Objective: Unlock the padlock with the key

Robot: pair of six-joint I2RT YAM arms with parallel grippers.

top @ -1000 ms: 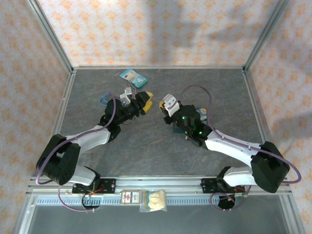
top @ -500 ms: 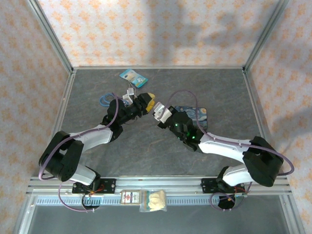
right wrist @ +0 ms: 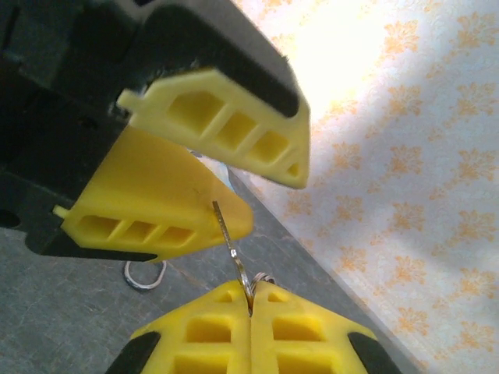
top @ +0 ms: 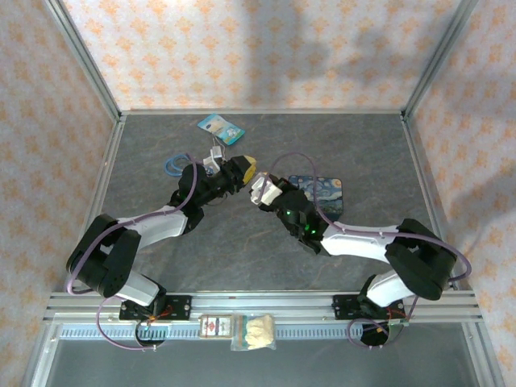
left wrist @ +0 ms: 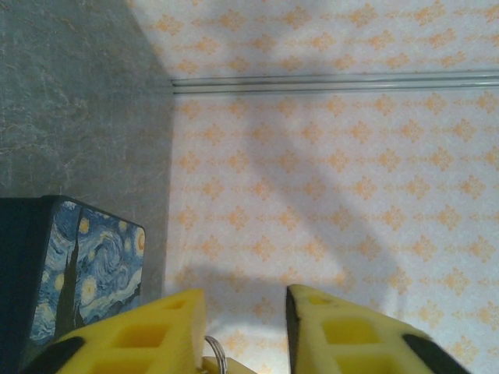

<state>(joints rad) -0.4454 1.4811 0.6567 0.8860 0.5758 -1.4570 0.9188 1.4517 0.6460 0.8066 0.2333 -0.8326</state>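
Key [right wrist: 228, 238] pinched in right claw [right wrist: 251, 290], beside parted left claw [right wrist: 273, 195]

Grey stone-look table [top: 363, 145], aluminium frame [top: 262, 111] along its edges. Pale walls [top: 258, 48] with orange motif on three sides. Blue starry tin [top: 329, 190] flat on table, right of centre, left part covered; painted face also at lower left of left wrist view. Light blue packet [top: 220, 127] near far edge. Blue cord [top: 172, 165] coiled at left. Silvery wire loop [right wrist: 144, 274] lying on table. On near rail [top: 282, 305]: small red-and-white box [top: 213, 326], just beside it clear bag [top: 258, 331] of pale lumps.
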